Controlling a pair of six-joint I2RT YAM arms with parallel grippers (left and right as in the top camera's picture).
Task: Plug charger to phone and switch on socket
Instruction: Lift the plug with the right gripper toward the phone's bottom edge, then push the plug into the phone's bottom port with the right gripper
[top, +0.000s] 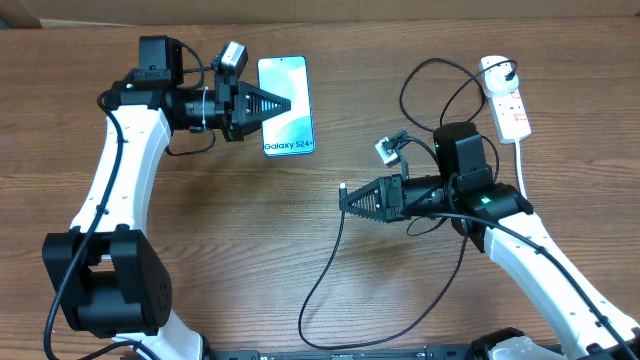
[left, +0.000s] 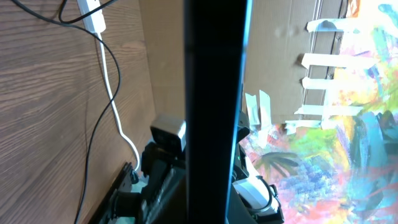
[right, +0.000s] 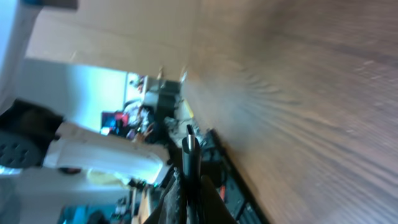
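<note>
The charger (top: 334, 248) is laid in a wide loop across the tabletop (top: 250, 230) toward 5 o'clock. Its connector tip (top: 343, 187) is gripped at the very end of the right fingers (top: 347, 201), which are pressed together on it and pointed toward 9 o'clock near the middle of the tabletop. In the right wrist view the connector tip (right: 188, 138) is seen projecting beyond the closed right fingers (right: 186, 186). The charger's other end is plugged into the socket (top: 508, 100), which is placed at 2 o'clock with its thick white cord (top: 521, 165) run toward 6 o'clock. The phone (top: 290, 135) is held in the air, screen up, at 12 o'clock, well apart from the connector tip. The left fingers (top: 288, 104) are closed on the phone and pointed toward 3 o'clock. In the left wrist view the phone is shown edge-on as a dark bar down the middle.
</note>
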